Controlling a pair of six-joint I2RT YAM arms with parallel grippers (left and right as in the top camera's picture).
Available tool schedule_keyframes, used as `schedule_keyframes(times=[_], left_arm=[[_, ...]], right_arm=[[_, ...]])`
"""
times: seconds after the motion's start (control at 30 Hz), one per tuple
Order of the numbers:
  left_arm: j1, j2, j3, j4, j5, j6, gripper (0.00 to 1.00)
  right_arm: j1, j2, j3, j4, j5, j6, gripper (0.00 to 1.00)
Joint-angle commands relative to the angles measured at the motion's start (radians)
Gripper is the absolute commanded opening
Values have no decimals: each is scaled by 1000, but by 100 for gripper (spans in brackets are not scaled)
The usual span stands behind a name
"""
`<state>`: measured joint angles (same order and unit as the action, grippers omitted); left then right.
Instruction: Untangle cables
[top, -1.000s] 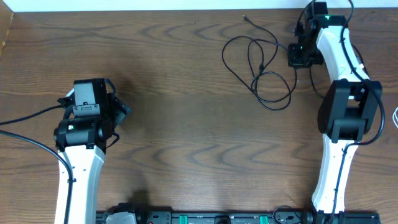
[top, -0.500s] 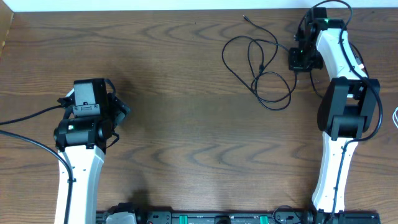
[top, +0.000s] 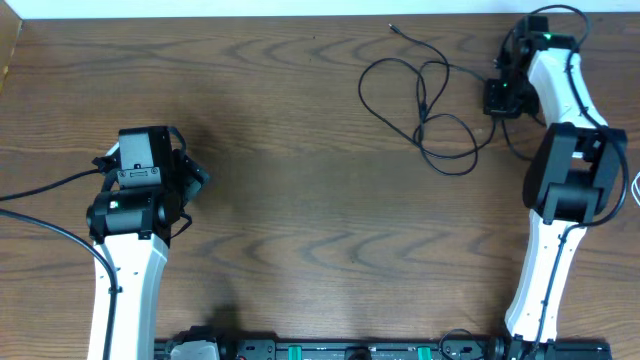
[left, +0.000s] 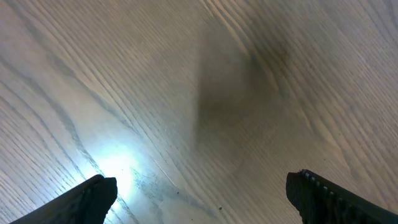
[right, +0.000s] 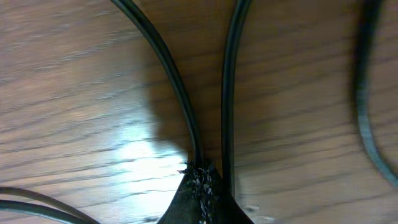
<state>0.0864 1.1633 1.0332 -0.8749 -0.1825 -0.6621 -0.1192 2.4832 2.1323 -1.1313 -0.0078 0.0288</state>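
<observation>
Our right gripper (top: 503, 97), pinched shut on a black cable (top: 424, 112) strand, has dragged the tangle rightward across the bench (top: 300, 200), far-right corner; loops starting to open. Left gripper (left: 200, 186) spread wide, empty, idle.

cables (top: 420, 100): far right on table (top: 300, 200) | right tool (top: 503, 97): their right edge (touching) | left tool (left: 202, 196): well left

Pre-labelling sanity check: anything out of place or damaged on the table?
Nothing spilled or damaged. The black cable lies in crossed loops at the far right of the table, one strand pinched in the shut right gripper. The left gripper hangs open over bare wood.
</observation>
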Motion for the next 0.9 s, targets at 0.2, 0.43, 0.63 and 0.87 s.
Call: schedule_keyframes(times=[0.2, 0.43, 0.63, 0.87], left_arm=[[5, 6, 16, -3, -13, -9, 94], [5, 6, 16, -3, -13, -9, 94], [5, 6, 16, -3, -13, -9, 94], [5, 6, 16, -3, -13, -9, 94]], right_arm=[[-37, 32, -20, -14, -426, -211, 1], [40, 32, -21, -35, -366, -250, 1], [59, -5, 60, -122, -324, -243, 1], [52, -90, 100, -121, -280, -242, 34]])
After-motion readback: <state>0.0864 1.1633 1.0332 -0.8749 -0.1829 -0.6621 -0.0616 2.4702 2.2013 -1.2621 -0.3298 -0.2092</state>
